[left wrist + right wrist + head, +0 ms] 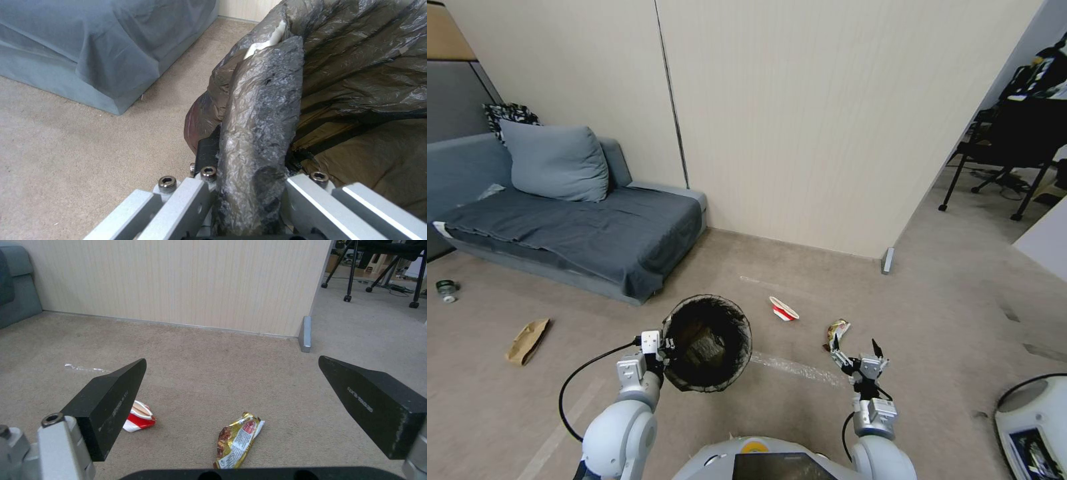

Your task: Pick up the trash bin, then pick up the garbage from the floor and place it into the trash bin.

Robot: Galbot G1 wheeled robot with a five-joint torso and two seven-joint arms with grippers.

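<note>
Holding the trash bin [708, 343] off the carpet [920, 313] by its rim, left gripper [662, 349] clamped on the near-left edge, fingers pinching the black bag liner [262, 133] folded over the white rim, one inside, one outside. Bin tilted, mouth facing up toward the head camera, something brownish crumpled down inside. Right gripper [856, 352] spread wide, nothing between the fingers [111, 403], raised above the floor, aimed toward the shiny snack wrapper [238, 440] lying flat on the carpet just ahead of it, not touching. Crushed red-and-white paper cup [784, 309] on the floor between bin and wrapper, a bit farther toward the wall [827, 120], apart from both. Strip of clear plastic film [797, 368] on the carpet right of the bin, between the two arms. Crumpled brown paper bag [527, 340] on the floor well left of the bin, in front of the grey sofa [574, 227]. Small dark jar-like item [447, 289] at the far left near the sofa's end, too small to identify. Grey cushion [557, 160] propped on the sofa. Black chairs [1014, 147] through the opening at the right.
</note>
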